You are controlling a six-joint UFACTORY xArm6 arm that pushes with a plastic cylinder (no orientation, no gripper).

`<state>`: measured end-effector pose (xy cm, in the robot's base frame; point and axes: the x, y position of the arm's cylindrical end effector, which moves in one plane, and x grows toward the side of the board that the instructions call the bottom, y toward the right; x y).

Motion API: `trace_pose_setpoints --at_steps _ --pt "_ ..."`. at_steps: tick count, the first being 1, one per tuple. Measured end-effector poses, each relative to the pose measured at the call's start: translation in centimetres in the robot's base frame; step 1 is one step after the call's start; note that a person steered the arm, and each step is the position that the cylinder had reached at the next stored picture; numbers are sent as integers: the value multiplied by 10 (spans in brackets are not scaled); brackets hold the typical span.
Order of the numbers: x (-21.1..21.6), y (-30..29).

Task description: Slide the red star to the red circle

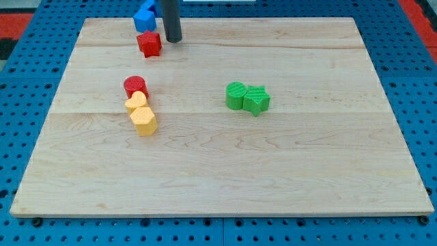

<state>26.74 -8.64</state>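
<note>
Inspecting scene: one camera view, wooden tabletop (pixel 273 178) lying on a blue perforated base (pixel 13 89).
End effector: no grasping part is fitted, so there is nothing to spread or press together; the arm ends in a straight dark rod.
Rod position: my tip (pixel 173 39) stands on the tabletop near the view's top, left of centre.
Red star: the red star (pixel 149 44) lies just to the view's left of my tip, close beside it; actual contact cannot be confirmed.
Red circle: the red circle (pixel 136 86) lies toward the view's bottom from the red star, slightly to the view's left, apart from it with bare wood between.
Separation: the red star and red circle are not touching.
Yellow blocks: a yellow block (pixel 136 104) touches the lower edge of the red circle; a second yellow block (pixel 144 121) touches the first on its lower right side. The first is a heart, the second looks many-sided.
Column: red circle and the two yellow blocks form a short line running toward the view's bottom.
Blue blocks: blue blocks (pixel 145 16) sit at the tabletop's top edge, just above the red star; shapes not made out, partly cut by the frame.
Green blocks: a green circle (pixel 236 96) and a green block (pixel 257 100) of unclear shape touch each other right of centre, well apart from everything else.
</note>
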Motion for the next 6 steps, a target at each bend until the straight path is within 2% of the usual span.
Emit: trace_pose_setpoints --at_steps 1,2,3,4,6 --pt "22 -16" --pt "-22 -2" --pt "-36 -24" --pt "-23 -61" --pt "44 -59"
